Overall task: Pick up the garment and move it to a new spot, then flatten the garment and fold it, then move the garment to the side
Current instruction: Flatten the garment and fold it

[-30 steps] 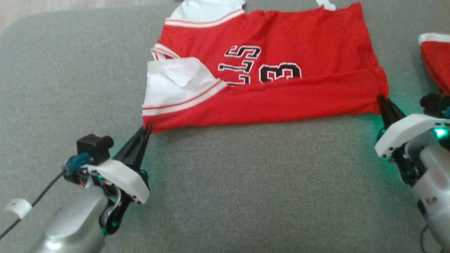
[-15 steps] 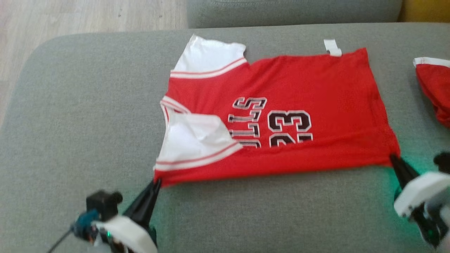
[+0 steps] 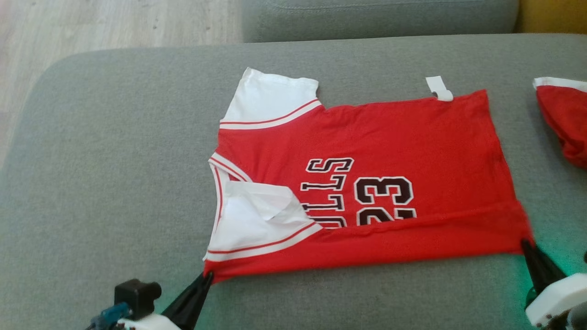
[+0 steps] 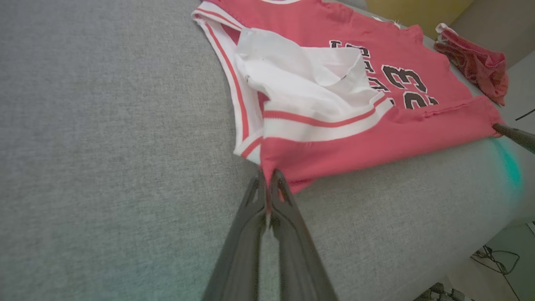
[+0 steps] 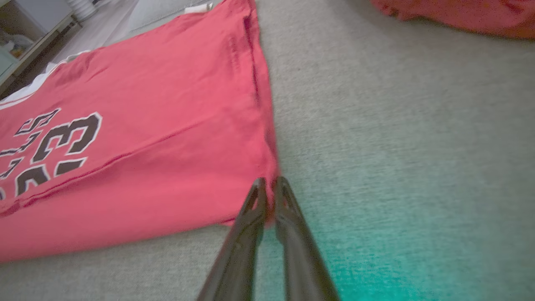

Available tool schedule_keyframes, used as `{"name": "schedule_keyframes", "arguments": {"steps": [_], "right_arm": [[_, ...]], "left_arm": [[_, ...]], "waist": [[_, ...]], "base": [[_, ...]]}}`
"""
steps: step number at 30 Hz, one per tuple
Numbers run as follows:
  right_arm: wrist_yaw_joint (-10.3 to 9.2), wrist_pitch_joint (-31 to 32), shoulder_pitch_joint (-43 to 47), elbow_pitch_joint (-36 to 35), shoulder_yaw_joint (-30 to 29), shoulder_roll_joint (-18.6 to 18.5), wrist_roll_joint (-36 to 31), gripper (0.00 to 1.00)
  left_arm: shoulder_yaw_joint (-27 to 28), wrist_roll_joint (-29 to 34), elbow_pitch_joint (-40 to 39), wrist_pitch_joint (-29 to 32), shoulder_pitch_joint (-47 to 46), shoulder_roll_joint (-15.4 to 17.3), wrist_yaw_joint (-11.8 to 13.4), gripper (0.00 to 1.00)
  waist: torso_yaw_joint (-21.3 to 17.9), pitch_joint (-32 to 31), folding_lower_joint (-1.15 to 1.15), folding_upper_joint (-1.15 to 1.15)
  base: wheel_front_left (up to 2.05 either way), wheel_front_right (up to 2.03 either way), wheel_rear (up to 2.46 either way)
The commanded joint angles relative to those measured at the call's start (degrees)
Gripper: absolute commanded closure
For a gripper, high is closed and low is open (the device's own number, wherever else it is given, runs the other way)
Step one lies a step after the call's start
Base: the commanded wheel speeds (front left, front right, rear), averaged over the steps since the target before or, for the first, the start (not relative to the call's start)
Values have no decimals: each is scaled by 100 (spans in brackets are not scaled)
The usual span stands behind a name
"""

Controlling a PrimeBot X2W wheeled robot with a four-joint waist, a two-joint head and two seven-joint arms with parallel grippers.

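The garment (image 3: 390,137) is a red jersey with white sleeves and black "23" lettering, spread on a grey sofa seat (image 3: 114,160). Its near edge is folded up over the lower part of the lettering. My left gripper (image 3: 207,276) is shut on the near left corner, and the left wrist view shows red cloth (image 4: 376,138) pinched at the gripper's (image 4: 267,177) tips. My right gripper (image 3: 526,243) holds the near right corner; in the right wrist view its fingers (image 5: 270,182) stand close together with the red hem (image 5: 146,104) between them.
A second red-and-white cloth (image 3: 564,119) lies at the right edge of the seat. The sofa's back cushion (image 3: 380,18) runs along the far side, and wooden floor (image 3: 91,23) lies beyond the seat's far left corner. A white tag (image 3: 439,88) sticks out at the jersey's far edge.
The head camera has tilted, so the whole picture has slid down. Against the seat's far edge, the jersey has been drawn a little nearer to me, both grippers still at its near corners.
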Motion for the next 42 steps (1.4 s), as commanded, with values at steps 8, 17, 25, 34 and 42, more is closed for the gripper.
{"name": "schedule_keyframes", "arguments": {"steps": [8, 17, 25, 34, 42], "right_arm": [[37, -36, 70, -560, -721, -53, -626, 0], [37, 612, -276, -1739, -1253, 308, -1475, 0], [37, 905, -544, -2453, -1289, 522, -1809, 0], [37, 832, -541, -2721, -1323, 815, -1973, 0], [37, 682, -563, -2655, -1281, 855, -1921, 0]], "left_arm": [[350, 82, -473, 224, -805, 429, -72, 0], [716, -158, -239, 2332, -3814, 773, -860, 0], [670, -784, 1311, 4074, -5569, 486, -1029, 0], [211, -208, 2320, 4367, -6368, 811, -1095, 0], [-6, -78, 2613, 4124, -6466, 1133, -1102, 0]], "waist": [[-134, 121, 0, 0], [-584, 935, 0, 0], [-1232, 1535, 0, 0], [-1808, 2142, 0, 0], [-2118, 2351, 0, 0]], "base": [[0, 0, 0], [0, 0, 0], [0, 0, 0], [0, 0, 0], [0, 0, 0]]}}
